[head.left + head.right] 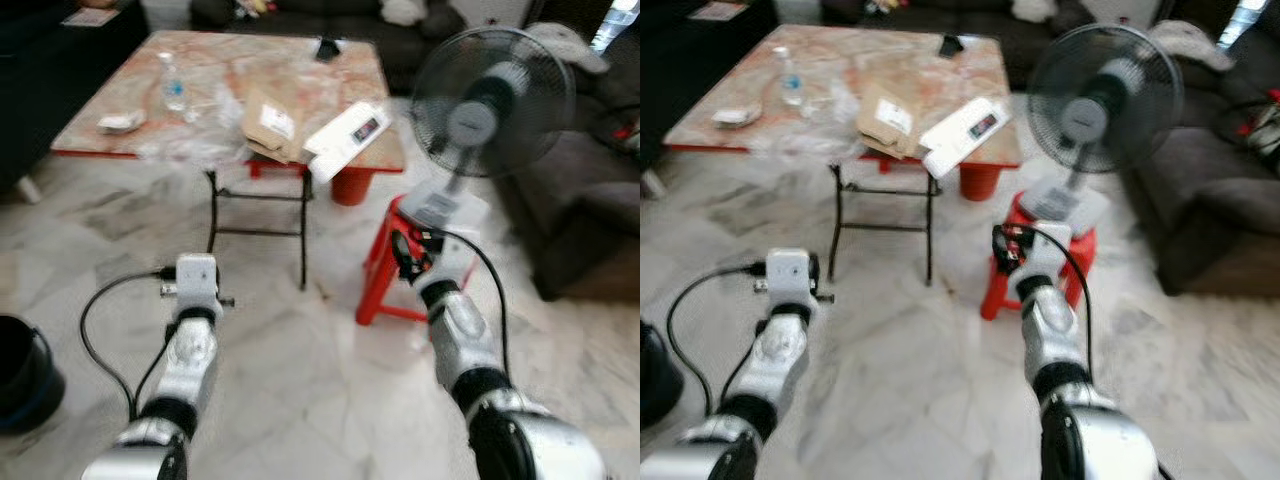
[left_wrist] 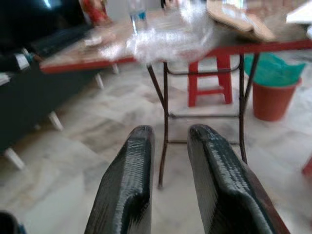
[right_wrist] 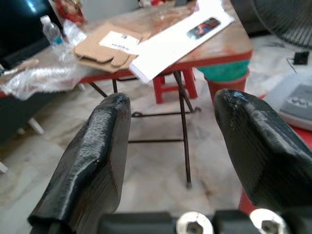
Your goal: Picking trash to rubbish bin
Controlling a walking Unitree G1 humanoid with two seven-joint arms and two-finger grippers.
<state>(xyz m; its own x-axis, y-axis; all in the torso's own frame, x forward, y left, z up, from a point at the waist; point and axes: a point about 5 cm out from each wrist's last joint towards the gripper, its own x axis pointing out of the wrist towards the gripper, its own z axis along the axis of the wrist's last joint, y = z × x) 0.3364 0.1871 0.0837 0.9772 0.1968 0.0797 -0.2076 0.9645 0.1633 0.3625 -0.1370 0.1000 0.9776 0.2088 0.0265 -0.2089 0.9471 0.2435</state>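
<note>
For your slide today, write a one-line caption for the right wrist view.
Open right gripper faces a table bearing a white box and flattened cardboard.

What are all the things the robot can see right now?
Table: one, reddish marbled top, ahead of the robot.
Water bottle: one, clear, on the table's left part.
Plastic wrap: crumpled, clear, at the table's front edge.
Cardboard package: one, brown, on the table.
White box: one, overhanging the table's front corner.
Fan: one, grey, standing on a red stool, right.
Bucket: one, orange, under the table.
Rubbish bin: one, black, floor at far left.
Left gripper: black fingers, narrow gap.
Right gripper: black fingers, wide open.
</note>
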